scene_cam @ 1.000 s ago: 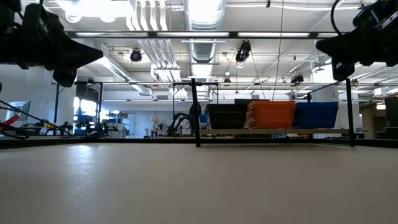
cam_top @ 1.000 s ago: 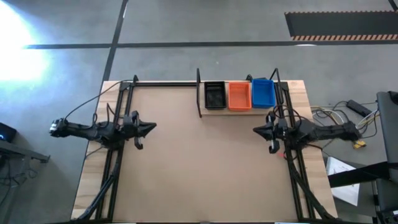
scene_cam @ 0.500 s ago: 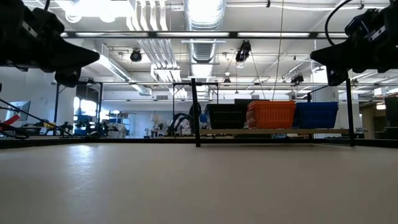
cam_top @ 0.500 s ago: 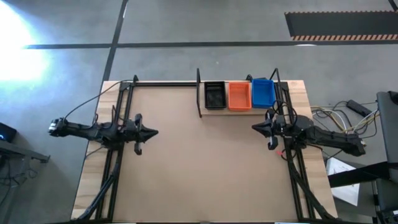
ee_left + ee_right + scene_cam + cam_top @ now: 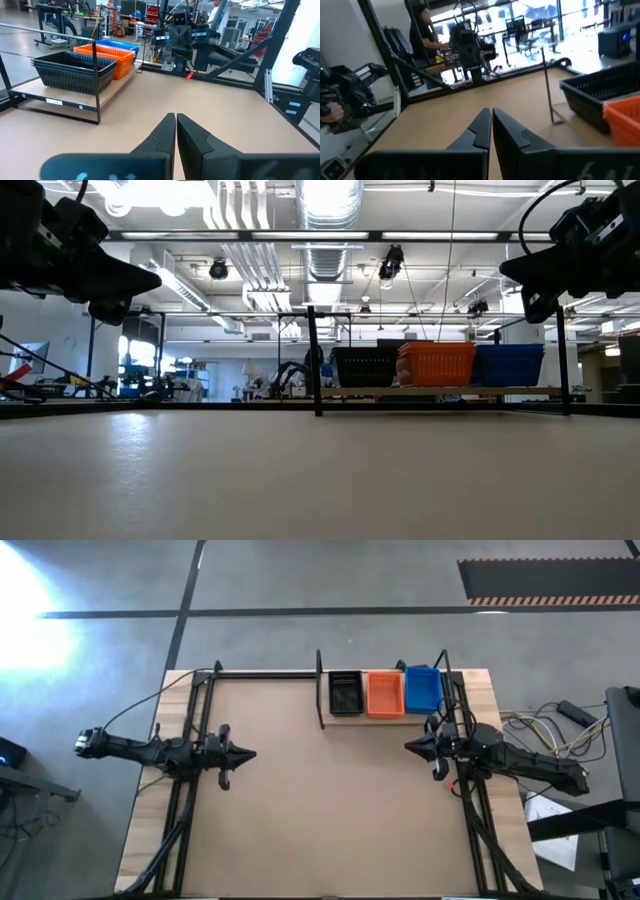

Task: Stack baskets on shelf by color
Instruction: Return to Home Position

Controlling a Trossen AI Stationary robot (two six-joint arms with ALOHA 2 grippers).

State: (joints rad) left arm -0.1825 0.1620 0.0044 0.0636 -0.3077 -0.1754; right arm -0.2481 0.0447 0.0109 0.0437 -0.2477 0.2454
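A wide hall with ceiling lights and ducts stretches behind the brown table (image 5: pixel 330 810). On the far edge of the table, toward its right side, the shelf (image 5: pixel 430 391) carries the baskets in three stacks set side by side. The black baskets (image 5: pixel 346 693) are nearest the table's middle, the orange baskets (image 5: pixel 385 693) stand in the centre, and the blue baskets (image 5: pixel 423 689) are at the right end. How many sit in each stack is not clear. The left gripper (image 5: pixel 250 754) hangs above the table's left side, well apart from the shelf, its fingers (image 5: pixel 165 132) pressed together on nothing. The right gripper (image 5: pixel 408 747) hangs near the shelf's front, its fingers (image 5: pixel 480 125) likewise closed and empty. The two grippers point toward each other. A person (image 5: pixel 422 30) stands beyond the table.
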